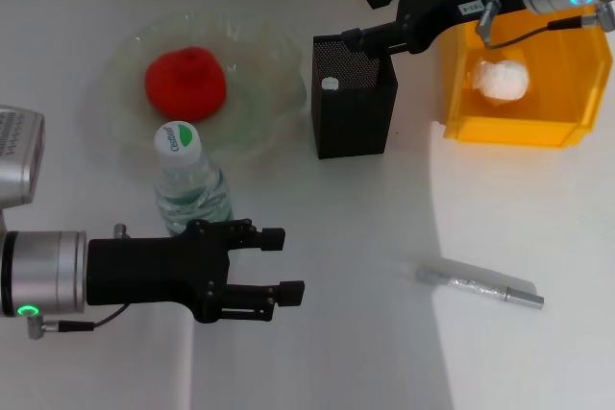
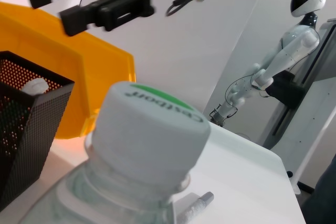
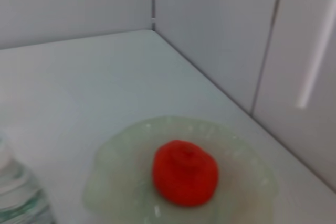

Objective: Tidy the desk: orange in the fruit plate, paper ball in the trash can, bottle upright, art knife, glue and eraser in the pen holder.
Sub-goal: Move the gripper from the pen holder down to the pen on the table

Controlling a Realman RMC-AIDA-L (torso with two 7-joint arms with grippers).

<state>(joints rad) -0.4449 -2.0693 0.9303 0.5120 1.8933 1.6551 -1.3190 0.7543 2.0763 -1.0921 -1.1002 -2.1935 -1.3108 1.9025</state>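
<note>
Right end effector [image 1: 354, 37] above pen holder [image 1: 354, 108]

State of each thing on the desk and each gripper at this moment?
orange: in fruit plate
paper ball: in trash can
bottle: upright, capped
pen holder: upright, white-tipped item inside
art knife: lying on desk
left gripper: open, beside bottle
right gripper: over pen holder

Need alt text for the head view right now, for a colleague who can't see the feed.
The right gripper hovers open over the black mesh pen holder, while the left gripper sits open beside the upright bottle. The orange lies in the fruit plate, the paper ball in the trash can; a silver art knife remains on the desk.
</note>
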